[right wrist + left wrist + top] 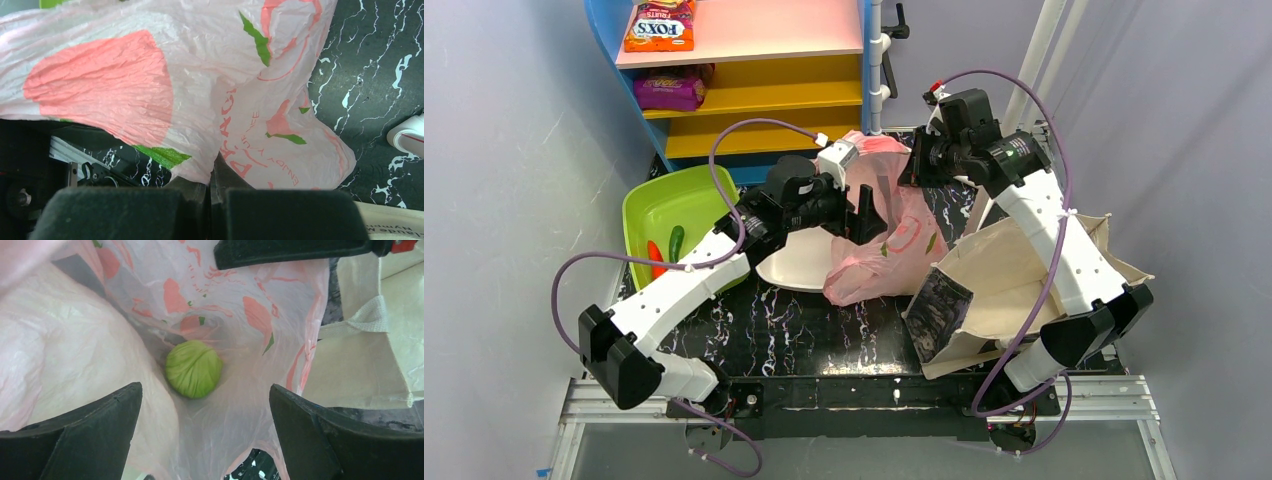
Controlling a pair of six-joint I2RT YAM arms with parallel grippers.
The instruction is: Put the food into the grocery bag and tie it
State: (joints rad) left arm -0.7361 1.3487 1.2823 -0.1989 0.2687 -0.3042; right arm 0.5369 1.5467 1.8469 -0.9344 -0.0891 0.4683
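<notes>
The pink grocery bag [886, 245] stands open mid-table. In the left wrist view I look down into the bag [240, 315], where a pale green cabbage [193, 368] lies at its bottom. My left gripper [204, 390] hangs open over the bag's mouth with nothing between its fingers [100, 430]; from above, the left gripper [864, 212] sits at the bag's left side. The right gripper [214, 172] is shut on a fold of the bag [150, 75], and from above the right gripper [912, 168] holds the bag's rim up at the back. More food, red and green pieces [664, 250], lies in a green tray [649, 205].
A white plate [794, 262] lies just left of the bag. A beige canvas tote [1014, 275] lies open on its right, under the right arm. A coloured shelf unit [754, 75] with snack packets stands behind.
</notes>
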